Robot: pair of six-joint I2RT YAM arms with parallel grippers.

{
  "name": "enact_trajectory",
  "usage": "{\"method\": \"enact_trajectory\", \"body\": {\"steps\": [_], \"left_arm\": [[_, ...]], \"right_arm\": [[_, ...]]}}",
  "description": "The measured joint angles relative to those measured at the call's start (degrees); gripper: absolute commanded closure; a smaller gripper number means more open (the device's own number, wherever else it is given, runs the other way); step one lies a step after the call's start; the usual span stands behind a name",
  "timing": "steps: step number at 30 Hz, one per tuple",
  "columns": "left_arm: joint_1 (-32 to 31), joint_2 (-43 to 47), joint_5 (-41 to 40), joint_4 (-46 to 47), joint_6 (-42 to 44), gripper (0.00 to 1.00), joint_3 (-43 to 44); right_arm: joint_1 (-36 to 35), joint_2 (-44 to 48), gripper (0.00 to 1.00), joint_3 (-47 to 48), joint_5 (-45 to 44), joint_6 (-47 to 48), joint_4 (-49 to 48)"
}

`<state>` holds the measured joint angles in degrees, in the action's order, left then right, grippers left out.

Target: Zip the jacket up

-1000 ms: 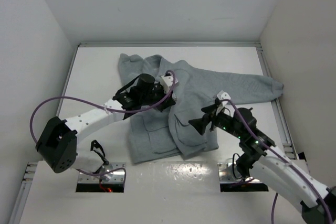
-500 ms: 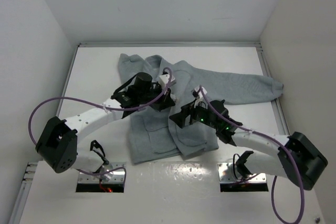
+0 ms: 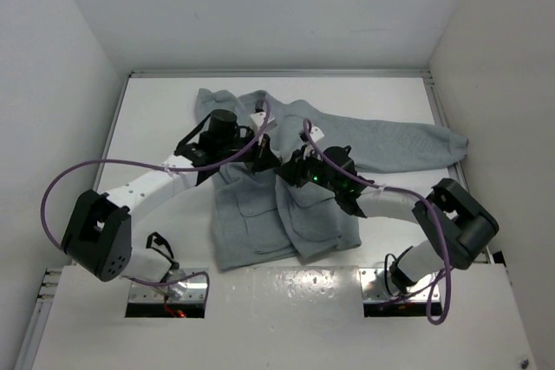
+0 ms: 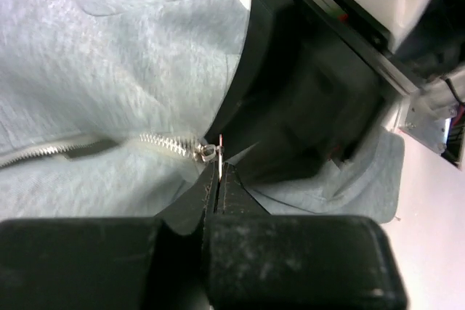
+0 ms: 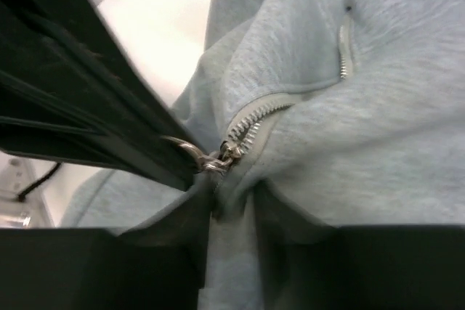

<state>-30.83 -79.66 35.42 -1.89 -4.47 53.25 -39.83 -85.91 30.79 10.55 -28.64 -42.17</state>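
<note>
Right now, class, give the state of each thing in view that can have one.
Light grey soft fabric jacket: lying spread out, front up.
Small metal zipper slider: partway along the front seam.
Left gripper: shut on the slider's pull.
Right gripper: closing on jacket fabric by the slider.

A matte white table (image 3: pixel 156 127) sits boxed in by plain white walls (image 3: pixel 260 6) behind and on both sides, evenly lit.

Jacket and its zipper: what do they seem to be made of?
The jacket looks like knitted fleece or sweatshirt cotton: matte heathered grey, with a fuzzy surface and soft folds. The zipper teeth and zipper pull appear to be metal: silvery, with bright glints.
</note>
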Motion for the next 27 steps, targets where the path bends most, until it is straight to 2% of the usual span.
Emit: {"method": "enact_trajectory", "body": {"steps": [3, 7, 11, 18, 22, 27], "left_arm": [[1.07, -0.98, 0.48, -1.42, -0.04, 1.00, 1.14], [1.36, -5.38, -1.86, -3.08, 0.94, 1.00, 4.24], [1.29, -11.13, -1.05, -5.27, 0.96, 1.00, 7.26], [2.95, -20.02, -4.72, -6.95, 1.44, 1.00, 13.27], [3.17, -22.56, -4.02, -9.53, 2.25, 1.00, 17.27], [4.90, -26.43, -10.60, -10.05, 5.25, 1.00, 23.43]], "right_arm": [[2.36, -1.40, 1.00, 0.72, 1.49, -0.24, -0.63], [4.28, 1.81, 1.00, -2.27, 4.63, 0.42, -0.46], [4.46, 12.39, 1.00, -8.66, 6.08, 2.82, 2.64], [4.39, 29.49, 1.00, -15.69, 9.18, 6.34, 12.96], [4.57, 34.01, 1.00, -17.49, 8.22, 7.80, 17.62], [4.79, 38.69, 1.00, -19.34, 7.82, 8.74, 20.39]]}}
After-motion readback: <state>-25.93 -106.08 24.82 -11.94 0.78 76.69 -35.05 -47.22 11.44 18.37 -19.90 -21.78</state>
